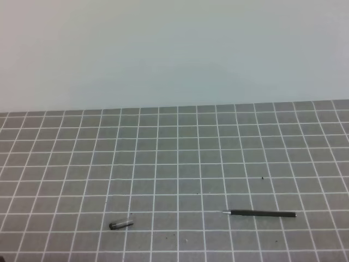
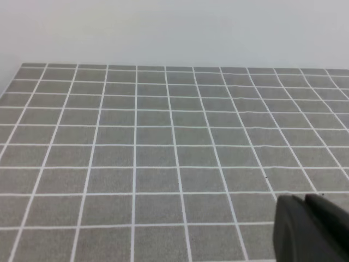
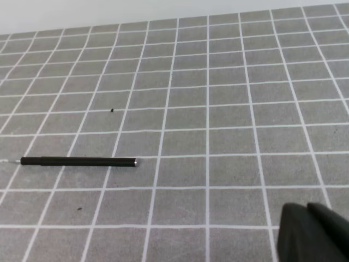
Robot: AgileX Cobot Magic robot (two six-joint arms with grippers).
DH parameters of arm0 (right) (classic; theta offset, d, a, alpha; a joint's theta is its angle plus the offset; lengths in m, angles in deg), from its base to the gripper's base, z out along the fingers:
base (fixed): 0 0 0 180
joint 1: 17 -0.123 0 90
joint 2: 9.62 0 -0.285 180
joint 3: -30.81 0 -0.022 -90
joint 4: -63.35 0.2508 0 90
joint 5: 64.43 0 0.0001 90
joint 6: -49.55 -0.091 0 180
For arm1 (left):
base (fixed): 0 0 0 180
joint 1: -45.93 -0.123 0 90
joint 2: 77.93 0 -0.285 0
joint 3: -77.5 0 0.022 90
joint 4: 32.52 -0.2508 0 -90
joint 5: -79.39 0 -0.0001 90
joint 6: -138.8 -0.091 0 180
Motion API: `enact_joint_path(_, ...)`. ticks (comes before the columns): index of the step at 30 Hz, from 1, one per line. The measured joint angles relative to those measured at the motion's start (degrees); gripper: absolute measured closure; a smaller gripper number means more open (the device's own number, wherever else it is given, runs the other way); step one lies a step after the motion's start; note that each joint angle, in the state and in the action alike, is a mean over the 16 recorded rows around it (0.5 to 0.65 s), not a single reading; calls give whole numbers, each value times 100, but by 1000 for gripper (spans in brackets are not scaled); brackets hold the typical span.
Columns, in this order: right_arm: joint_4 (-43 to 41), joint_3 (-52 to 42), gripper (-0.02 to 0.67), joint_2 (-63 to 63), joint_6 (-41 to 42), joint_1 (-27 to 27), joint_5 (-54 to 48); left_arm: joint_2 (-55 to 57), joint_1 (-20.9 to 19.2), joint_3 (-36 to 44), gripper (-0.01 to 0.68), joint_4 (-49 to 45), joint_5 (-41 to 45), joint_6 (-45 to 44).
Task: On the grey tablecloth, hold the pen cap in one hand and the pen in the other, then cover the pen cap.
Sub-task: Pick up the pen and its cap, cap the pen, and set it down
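Note:
The grey tablecloth (image 1: 174,164) with its white grid fills the lower part of the exterior high view. The pen cap (image 1: 120,224), short and dark with a silver part, lies near the front left. The pen (image 1: 262,214), thin and black, lies flat to the right with its silver tip pointing left; the right wrist view shows the pen (image 3: 79,161) at the left. Only dark slivers of the arms appear at the bottom edge of the exterior high view. My left gripper (image 2: 308,226) shows as dark fingers pressed together at the lower right, holding nothing. My right gripper (image 3: 311,232) looks the same, shut and well right of the pen.
A plain pale wall (image 1: 174,49) rises behind the cloth's far edge. A few tiny dark specks (image 1: 263,177) dot the cloth. The cloth's far left corner (image 2: 22,65) shows in the left wrist view.

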Motion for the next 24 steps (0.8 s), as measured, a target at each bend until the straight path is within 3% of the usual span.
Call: enact_joint_path(24,7,-6,641,0,-19,0,0,0,0,0,673,0,0,0)
